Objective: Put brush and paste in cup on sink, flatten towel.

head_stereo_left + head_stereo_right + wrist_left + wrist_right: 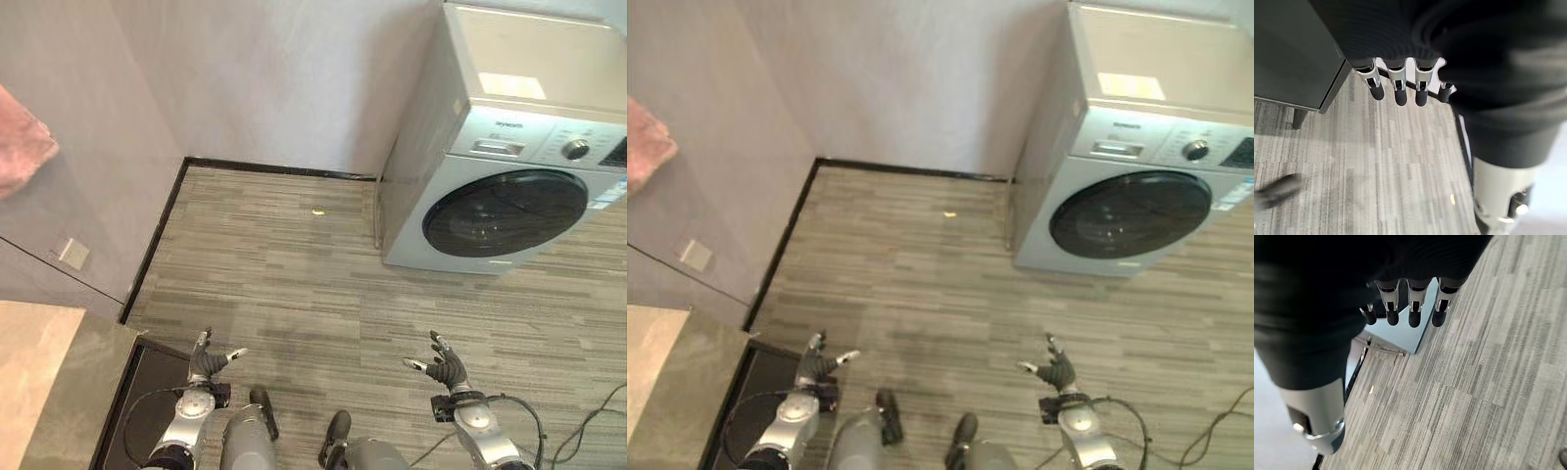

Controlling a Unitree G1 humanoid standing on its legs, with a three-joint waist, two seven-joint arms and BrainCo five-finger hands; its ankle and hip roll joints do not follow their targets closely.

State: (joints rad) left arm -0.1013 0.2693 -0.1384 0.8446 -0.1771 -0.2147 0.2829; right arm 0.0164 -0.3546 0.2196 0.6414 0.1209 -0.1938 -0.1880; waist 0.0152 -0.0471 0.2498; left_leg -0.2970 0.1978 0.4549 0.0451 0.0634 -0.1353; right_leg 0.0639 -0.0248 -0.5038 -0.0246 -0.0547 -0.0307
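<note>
Grey striped plank floor (294, 274) runs to pale walls (284, 78) with a dark skirting line along their base.
Washer (509, 147): white, front-loading, dark round door, standing in the floor's far right corner against the wall.
Counter (39, 372): beige stone top at the near left, over a dark cabinet front (147, 392); the left wrist view shows that cabinet's dark side and a leg on the floor.
Towel (22, 147): pink, bunched, at the left edge, high against the wall; its left part is cut off, so its support cannot be told.
Left hand (208, 360): low over the floor beside the cabinet, fingers (1396, 90) straight and spread, holding nothing.
Right hand (446, 367): low at the near right, fingers (1413, 313) likewise extended, empty.
</note>
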